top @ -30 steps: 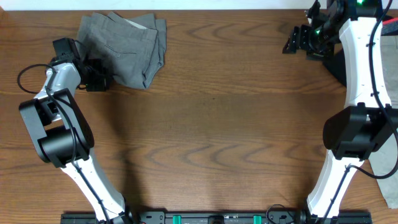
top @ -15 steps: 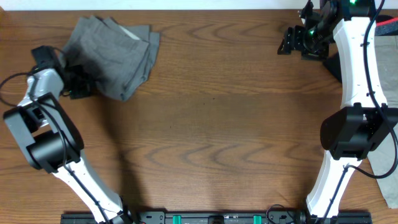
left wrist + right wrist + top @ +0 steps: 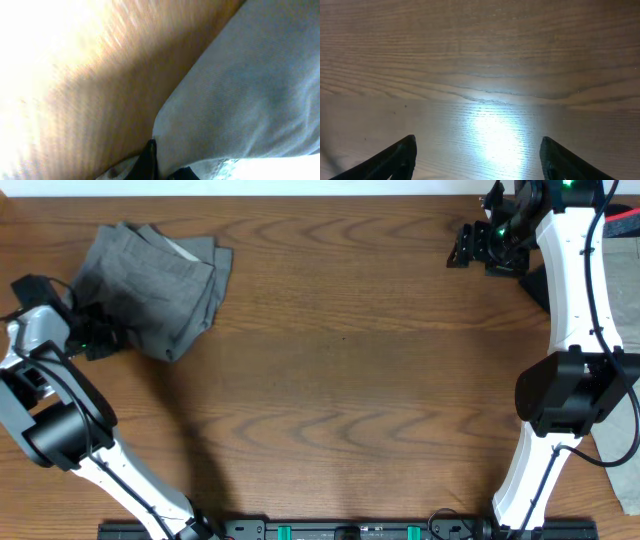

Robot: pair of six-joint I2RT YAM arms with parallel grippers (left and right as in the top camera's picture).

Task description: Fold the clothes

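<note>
1. The left gripper (image 3: 100,340) is closed tight on a fold of the soft, folded grey woven shorts (image 3: 150,285), at the garment's lower left edge.
2. In the left wrist view its dark fingertips (image 3: 150,161) show only at the bottom of the picture, with grey cloth (image 3: 250,85) bunched against them. That cloth fills the right half of the view, and blurred table wood fills the left.
3. The right gripper (image 3: 465,248) has its jaws spread wide and holds nothing.
4. The right wrist view shows its two dark fingers (image 3: 395,157) well apart in the lower corners, with only bare, brightly lit wood between them (image 3: 477,139).
5. The grey woven shorts lie in a flat, folded bundle at the far left corner of the brown wood-grain table (image 3: 340,380). Layers of cloth overlap, and a pale strip (image 3: 185,250) shows along the upper right edge of the bundle.
6. The left arm (image 3: 45,380) bends out past the left edge of the table, its wrist just beside the bundle.
7. The right arm (image 3: 575,280) stretches up the right side to the far right corner, well apart from the shorts.
</note>
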